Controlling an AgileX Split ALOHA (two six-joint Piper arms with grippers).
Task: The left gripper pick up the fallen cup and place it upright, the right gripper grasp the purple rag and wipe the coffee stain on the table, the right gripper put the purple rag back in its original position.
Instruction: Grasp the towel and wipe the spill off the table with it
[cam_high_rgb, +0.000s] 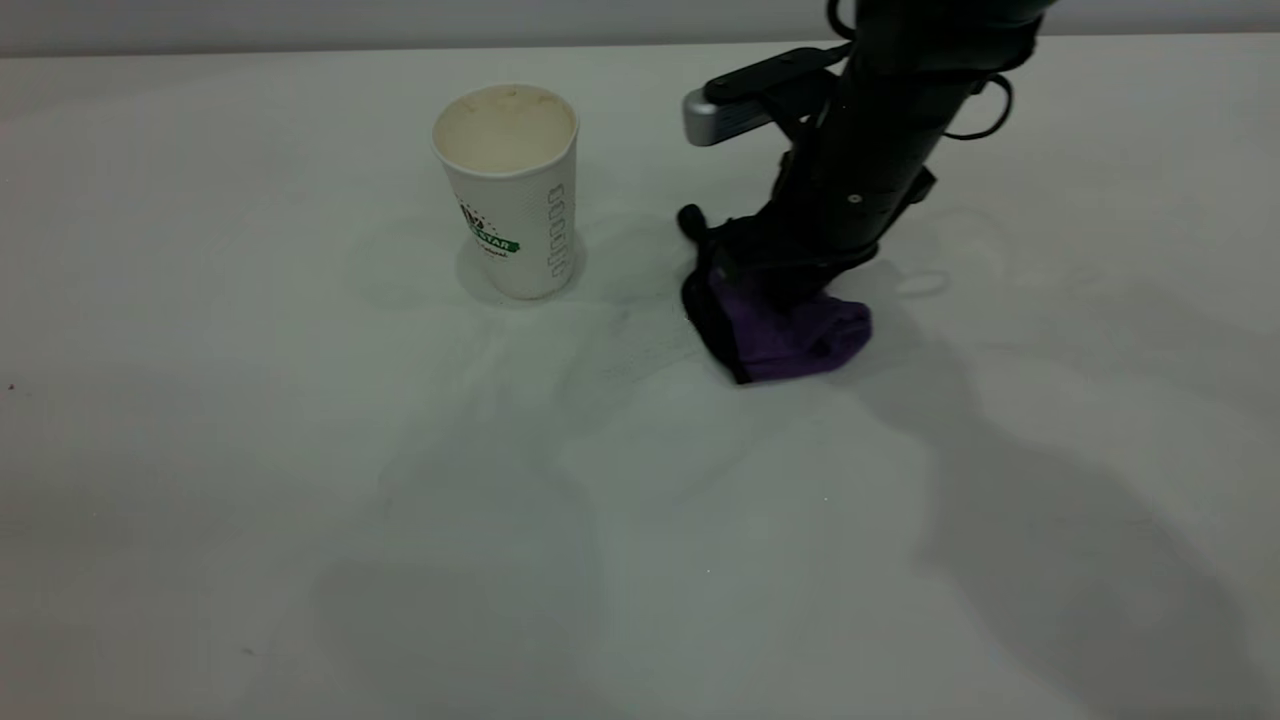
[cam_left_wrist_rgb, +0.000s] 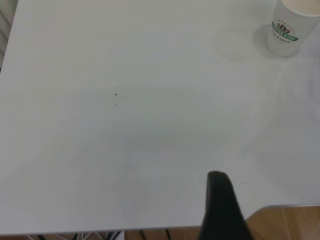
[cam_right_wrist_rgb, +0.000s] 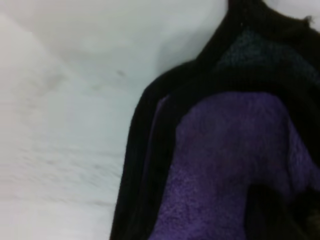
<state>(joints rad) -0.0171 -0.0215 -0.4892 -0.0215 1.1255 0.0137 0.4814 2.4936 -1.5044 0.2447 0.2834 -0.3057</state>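
The cup (cam_high_rgb: 510, 190) stands upright on the table (cam_high_rgb: 300, 500), mouth up, and also shows in the left wrist view (cam_left_wrist_rgb: 290, 27). My right gripper (cam_high_rgb: 775, 285) reaches down onto the purple rag (cam_high_rgb: 790, 335), to the right of the cup, and is shut on its bunched top. The rag touches the table and fills the right side of the right wrist view (cam_right_wrist_rgb: 225, 165). No coffee stain shows; the rag hides the spot beneath it. My left gripper is outside the exterior view; only one black finger (cam_left_wrist_rgb: 220, 210) shows in the left wrist view, near the table's edge, far from the cup.
Faint smears (cam_high_rgb: 620, 340) lie on the table between cup and rag. A tiny black speck (cam_left_wrist_rgb: 115, 94) sits on the table. The table's edge (cam_left_wrist_rgb: 290, 205) and a wooden floor beyond it show near the left gripper.
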